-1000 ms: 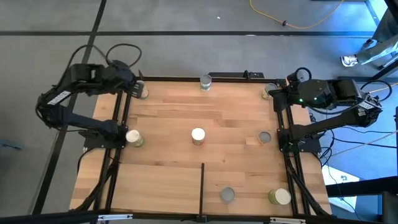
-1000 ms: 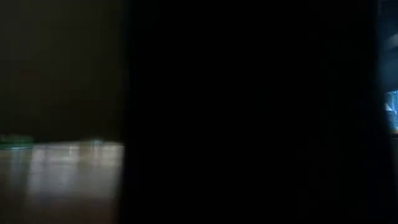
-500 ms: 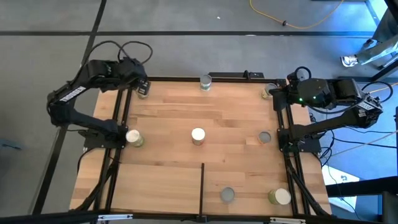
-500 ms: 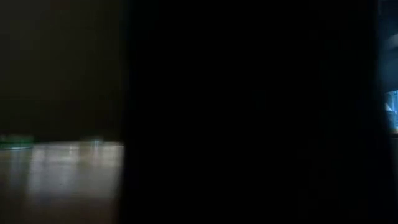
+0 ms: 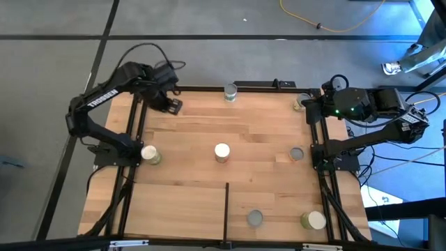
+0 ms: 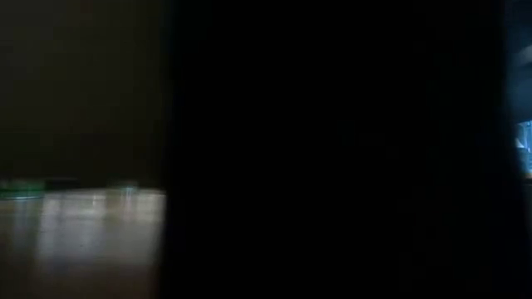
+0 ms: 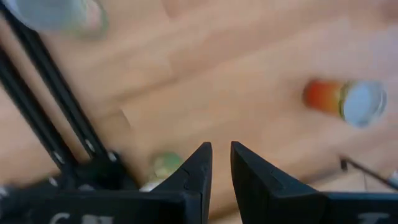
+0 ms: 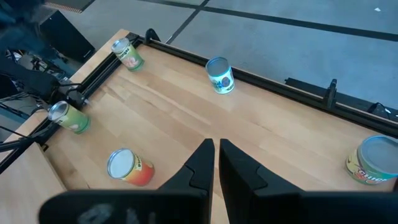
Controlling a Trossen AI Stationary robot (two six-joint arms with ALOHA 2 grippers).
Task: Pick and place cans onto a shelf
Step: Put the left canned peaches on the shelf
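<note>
Several cans stand on the pale wood shelf (image 5: 209, 125) inside black rails: one at the far middle (image 5: 230, 90), one at the far right corner (image 5: 300, 103), one by the left rail (image 5: 148, 155), a reddish, white-topped one at the centre (image 5: 221, 152), and others nearer. My left gripper (image 5: 171, 106) hovers over the far left part of the wood, fingers almost together and empty (image 7: 221, 152). A greenish can (image 7: 165, 165) shows just beside its fingers, untouched. My right gripper (image 5: 304, 104) waits shut at the far right corner (image 8: 216, 146).
A grey-topped can (image 5: 296, 154) stands right of centre. Two more cans (image 5: 255, 218) (image 5: 312, 220) stand near the front, right of the thin black divider strip (image 5: 226, 209). Black rails run along both sides. The low view is almost wholly dark.
My left gripper has swung from outside the left rail at the far left corner toward the table's right, onto the far left part of the wood. In the high view it now covers the far-left corner can. No can has moved.
</note>
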